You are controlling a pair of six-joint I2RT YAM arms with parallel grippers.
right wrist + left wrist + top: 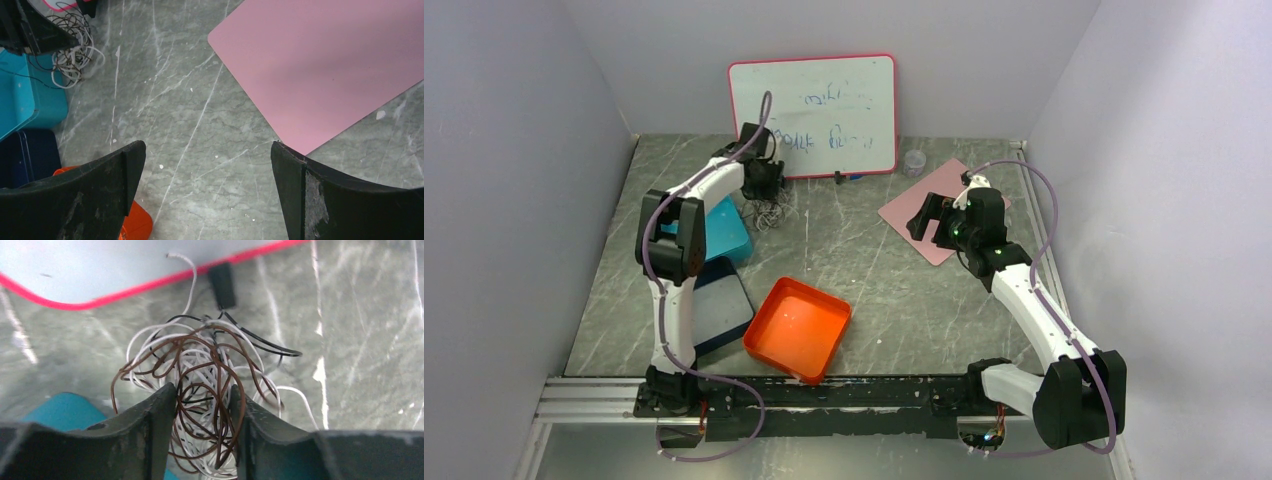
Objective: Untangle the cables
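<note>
the cables (202, 360) lie in one knotted heap of brown, white and black strands near the far left corner of the table (874, 290), just in front of the whiteboard (814, 110) and right beside the far end of the teal box (729, 232). the left claw (202, 395) is down on the heap with its jaws partway together and many loops running between them; whether they actually bite on the strands cannot be told from these views. the right claw (207, 150) hangs spread wide and empty over bare table beside the pink mat (325, 65), well apart from the heap. the main risk is that the left claw takes a whole bunch rather than one strand: a lift would then likely carry the entire clump up as a ball and draw the knots tighter instead of loosening them. thin, floppy strands may also slide out from between the jaws if the pinch is loose, so the heap drops back in a fresh snarl. a thin black strand seems to trail over the teal box, and a loop could catch on its rim or on the small black piece (222, 285) under the whiteboard's edge, tugging the box or rocking the board. with the right claw so far off, nothing pins the heap down, so any pull probably drags all of it across the table.
</note>
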